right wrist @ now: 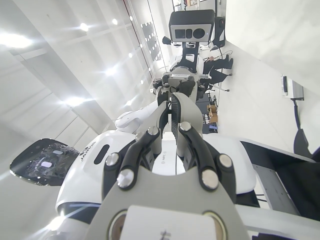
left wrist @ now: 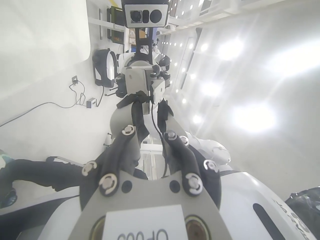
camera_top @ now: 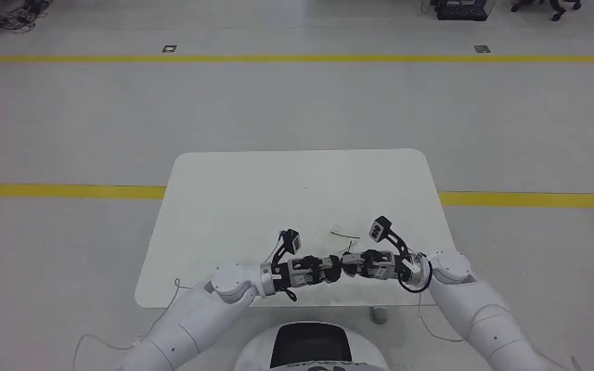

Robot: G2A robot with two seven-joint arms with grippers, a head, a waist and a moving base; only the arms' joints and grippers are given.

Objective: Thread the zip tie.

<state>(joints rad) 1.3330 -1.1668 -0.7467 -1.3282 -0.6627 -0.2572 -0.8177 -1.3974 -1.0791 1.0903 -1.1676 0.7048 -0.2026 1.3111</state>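
Zip tie (camera_top: 345, 236) shows from above as a thin dark strand over the table (camera_top: 278, 185), just beyond the point where the two grippers meet. The left gripper (camera_top: 334, 266) and right gripper (camera_top: 357, 264) face each other tip to tip above the table's near part.

From the left wrist, the zip tie (left wrist: 153, 121) is a thin black strap that starts at the right gripper (left wrist: 136, 98) and runs back between the left gripper's (left wrist: 150, 111) own fingers (left wrist: 138, 123). Those fingers stand a little apart, a narrow gap with the strap loose inside it. The right gripper's dark tips are pressed together at the strap's far end.

From the right wrist, the right gripper (right wrist: 170, 103) has its ribbed pads (right wrist: 176, 116) drawn close, with a thin slit between them. The left gripper (right wrist: 175, 86) sits straight ahead, almost touching its tips.
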